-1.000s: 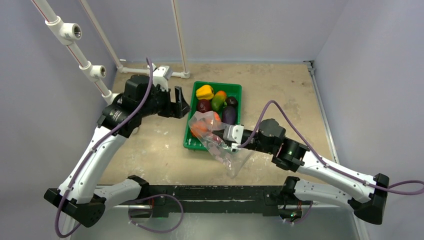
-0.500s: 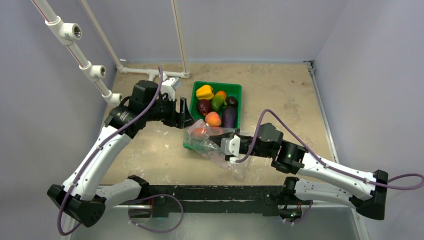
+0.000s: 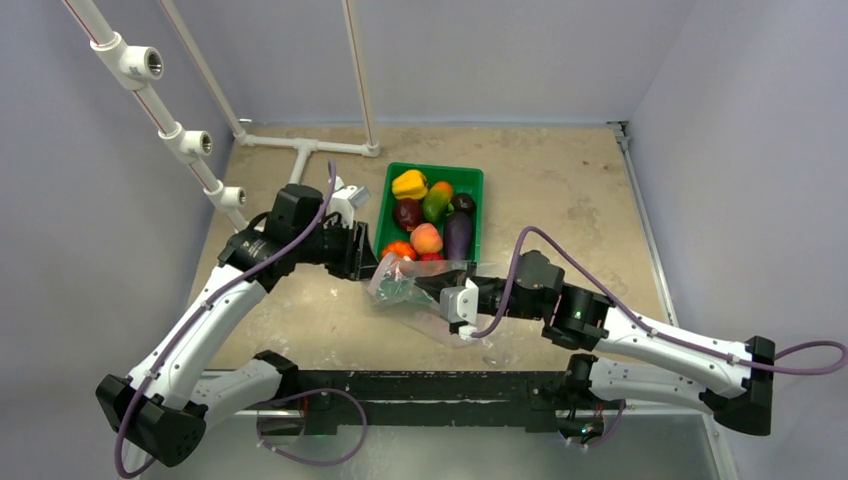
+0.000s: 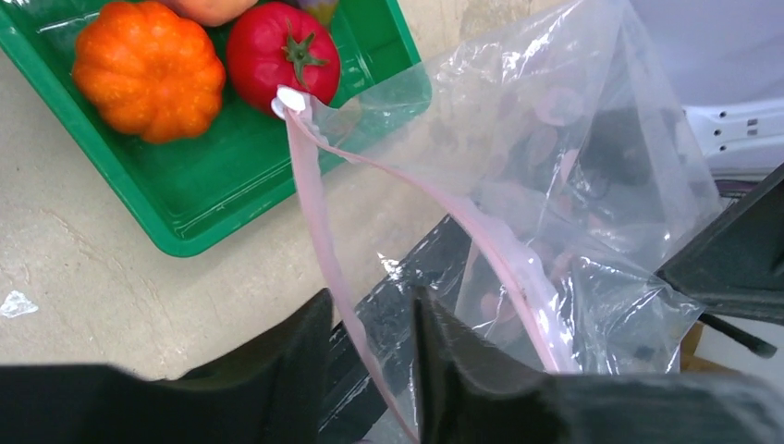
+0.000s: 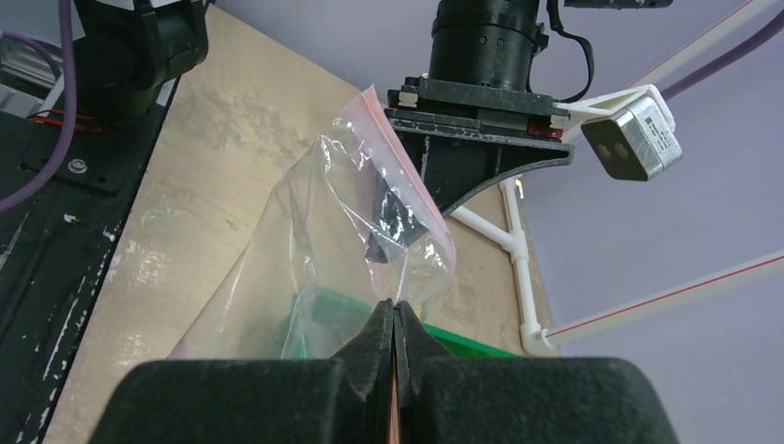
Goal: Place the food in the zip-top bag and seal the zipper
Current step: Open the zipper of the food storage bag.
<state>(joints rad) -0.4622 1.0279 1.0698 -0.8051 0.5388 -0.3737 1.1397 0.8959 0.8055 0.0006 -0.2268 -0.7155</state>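
Beige and scuffed, the worktop (image 3: 560,190) fills the floor of this grey-walled booth, and both arms reach in over its middle. Just past the two end effectors sits the green tray (image 3: 436,167), holding all the food I can make out: pepper (image 3: 409,184), eggplant (image 3: 458,232), peach (image 3: 427,239), and nearest the left end effector (image 4: 370,302), the pumpkin (image 4: 148,69) and tomato (image 4: 282,57).

Strung between the two end effectors is the bag (image 3: 405,282), clear and crumpled, part of it draped over the tray's near corner. I see no food inside it.

The right end effector (image 5: 394,316) has its fingers pressed together, pinching one lip of the bag at the mouth, so the plastic stands up in front of it. The left one faces it from the other side, its jaws a little apart with the pink zipper (image 4: 310,199) running down through the gap; it does not look clamped yet.

To my eye the step in hand is getting the mouth open, before any food goes in. Next, I'd say the left end effector needs to close on the strip between its fingers and draw away from the right one, so the mouth gapes. The film is thin and floppy, so the grip must catch one lip only, or the mouth stays flat.
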